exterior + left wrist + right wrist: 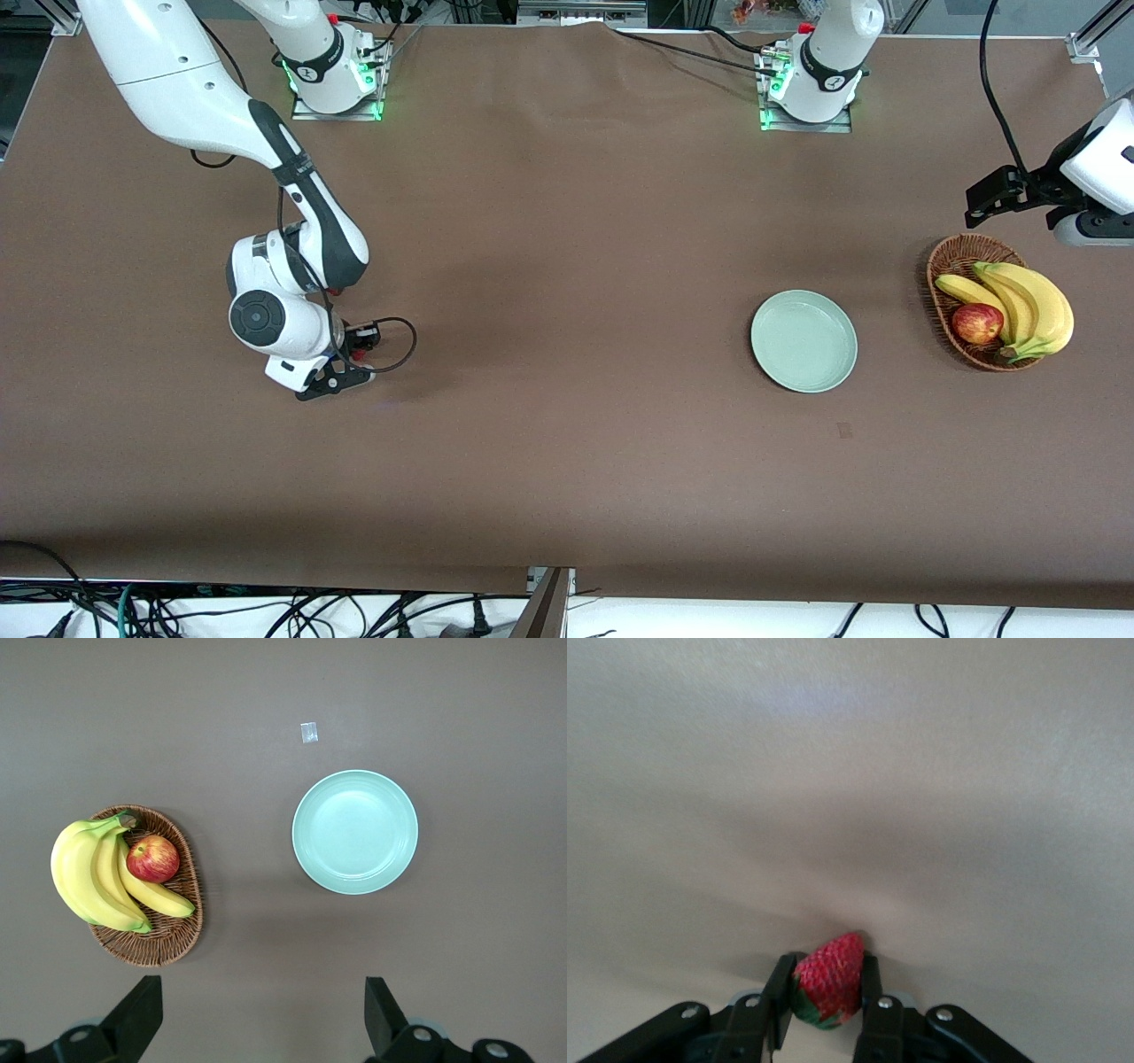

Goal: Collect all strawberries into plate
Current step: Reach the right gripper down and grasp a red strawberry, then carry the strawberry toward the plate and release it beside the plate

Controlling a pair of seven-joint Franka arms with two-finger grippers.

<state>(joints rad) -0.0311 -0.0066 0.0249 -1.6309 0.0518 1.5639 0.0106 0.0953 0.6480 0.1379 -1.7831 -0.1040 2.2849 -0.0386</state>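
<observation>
At the right arm's end of the table, low over the brown cloth, right gripper (826, 997) is clamped on one strawberry (827, 981) across its flanks, tip outward. Likely light, soft, bruisable: minimal squeeze. Plate (803, 341) sits bare toward the left arm's end. Left gripper (263, 1019) waits above the table, spread wide.

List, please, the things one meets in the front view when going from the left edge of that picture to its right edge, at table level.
right gripper shut on a strawberry → plate, with nothing on it → wicker basket holding an apple and bananas → left gripper, up over the table's end, open in the left wrist view.
</observation>
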